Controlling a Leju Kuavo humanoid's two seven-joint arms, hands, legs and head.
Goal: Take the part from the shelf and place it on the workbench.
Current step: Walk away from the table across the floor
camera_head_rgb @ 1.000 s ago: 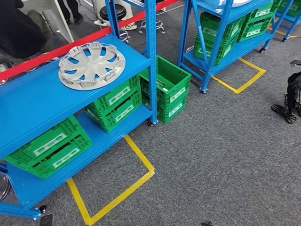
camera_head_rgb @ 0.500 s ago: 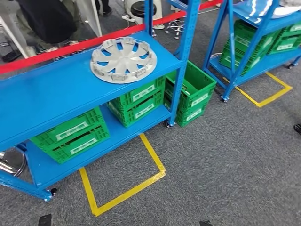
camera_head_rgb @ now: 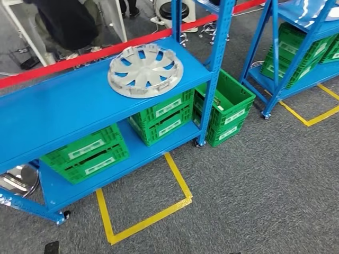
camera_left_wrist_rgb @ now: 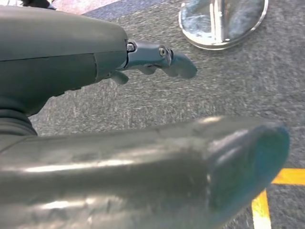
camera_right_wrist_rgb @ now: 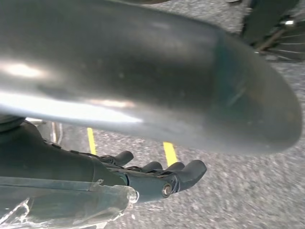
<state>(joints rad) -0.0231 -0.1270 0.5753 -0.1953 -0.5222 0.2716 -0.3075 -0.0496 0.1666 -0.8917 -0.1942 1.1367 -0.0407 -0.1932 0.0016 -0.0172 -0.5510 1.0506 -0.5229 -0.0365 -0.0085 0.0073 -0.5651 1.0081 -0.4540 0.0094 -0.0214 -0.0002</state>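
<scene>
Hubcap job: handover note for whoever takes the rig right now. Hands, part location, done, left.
Left hand: holds nothing, fingers apart, hanging over the carpet.
Right hand: holds nothing, fingers extended, also down over the carpet.
Hubcap: lying flat on the top board of the blue shelf, near its right post, untouched. Green crates sit on the board below; one more stands on the floor beside the post.
Done: nothing yet; the shelf is in front of the robot.
Left: reach the hubcap, lift it off, carry it to the workbench, set it down.
</scene>
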